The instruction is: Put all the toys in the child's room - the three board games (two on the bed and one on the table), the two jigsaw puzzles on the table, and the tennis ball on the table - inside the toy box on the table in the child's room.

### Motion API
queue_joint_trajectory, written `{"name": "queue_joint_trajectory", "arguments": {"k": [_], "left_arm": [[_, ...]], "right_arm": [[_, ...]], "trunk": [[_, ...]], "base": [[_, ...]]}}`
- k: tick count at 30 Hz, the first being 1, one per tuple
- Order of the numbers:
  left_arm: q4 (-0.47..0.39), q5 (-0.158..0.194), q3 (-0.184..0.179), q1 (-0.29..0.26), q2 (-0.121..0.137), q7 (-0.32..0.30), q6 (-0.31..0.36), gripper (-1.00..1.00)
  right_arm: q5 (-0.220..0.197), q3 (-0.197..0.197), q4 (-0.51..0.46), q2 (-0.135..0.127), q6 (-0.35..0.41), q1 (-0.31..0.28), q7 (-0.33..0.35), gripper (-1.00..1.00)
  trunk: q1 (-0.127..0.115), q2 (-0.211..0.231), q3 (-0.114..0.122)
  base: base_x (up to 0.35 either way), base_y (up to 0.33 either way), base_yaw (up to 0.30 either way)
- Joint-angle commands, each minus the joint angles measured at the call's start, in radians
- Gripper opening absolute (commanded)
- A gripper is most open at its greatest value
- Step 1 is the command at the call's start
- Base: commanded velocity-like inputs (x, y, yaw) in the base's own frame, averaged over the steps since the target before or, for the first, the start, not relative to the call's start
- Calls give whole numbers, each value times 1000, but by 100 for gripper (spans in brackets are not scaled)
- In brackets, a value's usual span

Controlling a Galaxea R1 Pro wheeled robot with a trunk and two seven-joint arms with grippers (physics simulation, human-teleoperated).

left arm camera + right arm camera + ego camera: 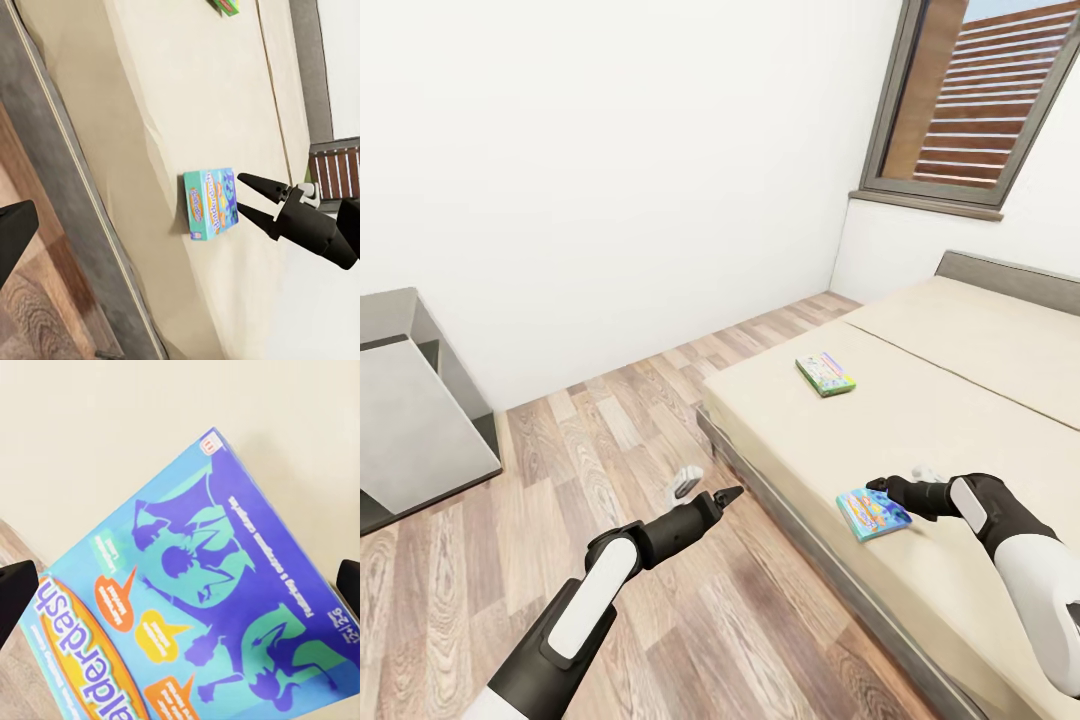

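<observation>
blue board game [873, 513] lying flat on the beige bed [960, 400], lower right of the head frame, close to the mattress's near edge. second board game [826, 374], green-edged, further up the bed toward frame centre, well apart from the first. nothing else around either box, just bare mattress.

right gripper [887, 488] reaching in from the lower right, hovering right over the blue box's far edge; fingers parted fairly wide, gripping nothing. from the left wrist camera, right gripper [251, 196] pointing its two dark fingertips at the box's [212, 202] side, can't tell if touching. right wrist camera looking straight down on the cover [202, 615].

left gripper [705, 488] held out over the wood floor [660, 600] at lower centre, beside the bed frame, fingers apart, empty.

grey cabinet [410, 400] at far left, window [970, 100] upper right; plenty of open floor between.
</observation>
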Motion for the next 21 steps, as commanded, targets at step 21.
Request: {"name": "queue_joint_trajectory", "arguments": {"k": [21], "left_arm": [[-1,11,0,0,0,9,2,100]], "right_arm": [[2,-6,-1,0,5,-1,3,100]], "trunk": [[0,0,-1]], "base": [[0,0,17]]}}
